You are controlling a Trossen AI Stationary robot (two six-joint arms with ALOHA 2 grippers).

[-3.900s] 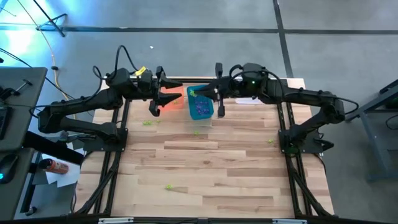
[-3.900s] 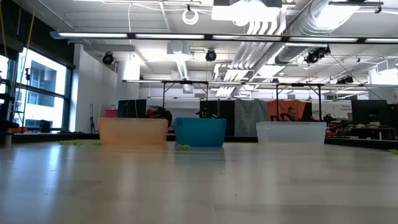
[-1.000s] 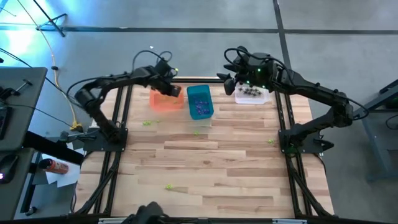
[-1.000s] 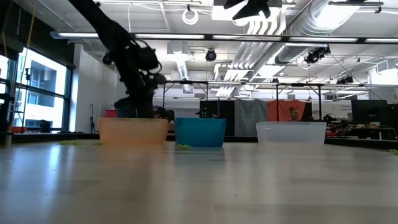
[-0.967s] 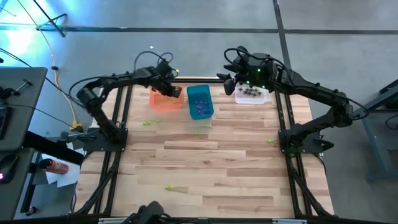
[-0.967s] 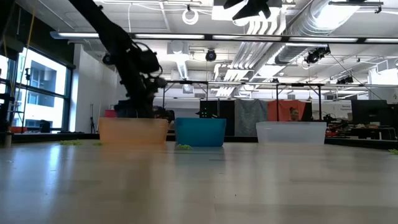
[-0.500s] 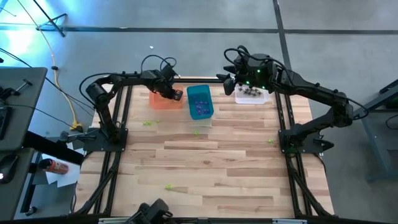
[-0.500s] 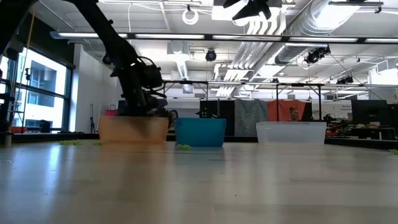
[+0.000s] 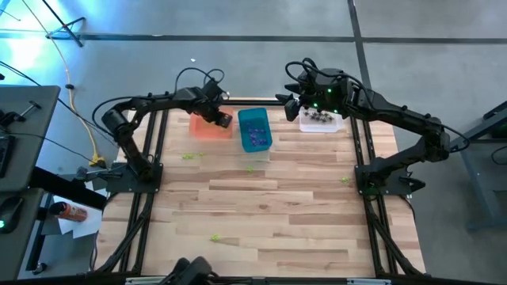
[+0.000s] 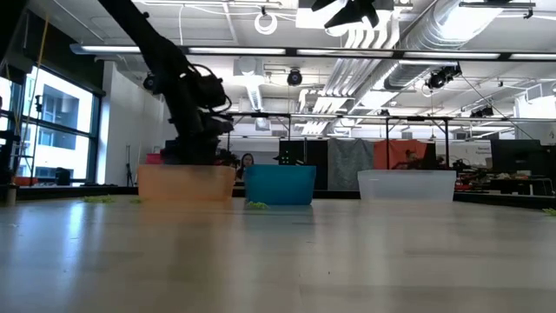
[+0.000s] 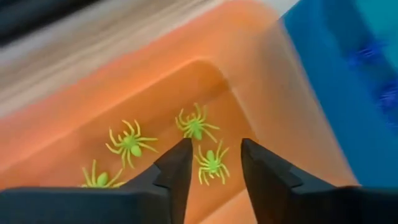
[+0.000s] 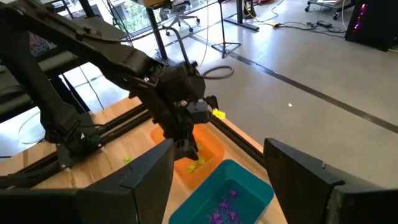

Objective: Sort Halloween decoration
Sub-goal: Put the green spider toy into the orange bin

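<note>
The sorting is looking well advanced. Yellow-green spiders (image 11: 196,126) are lying in the orange bin (image 9: 207,127) at the upper middle of the high view, purple ones (image 9: 254,138) are sitting in the teal bin (image 9: 255,115) beside it, and dark ones (image 9: 320,116) are resting in the clear bin (image 9: 323,125) further right. A few loose yellow-green spiders (image 9: 188,156) are waiting on the bench (image 9: 269,214): left of centre, below the teal bin, at the right edge and near the lower middle.

The left pincer (image 11: 211,163) is hanging over the orange bin with its jaws parted and nothing between them, a spider lying just beneath. The right pincer (image 12: 217,165) is hovering by the clear bin, spread wide and holding nothing.
</note>
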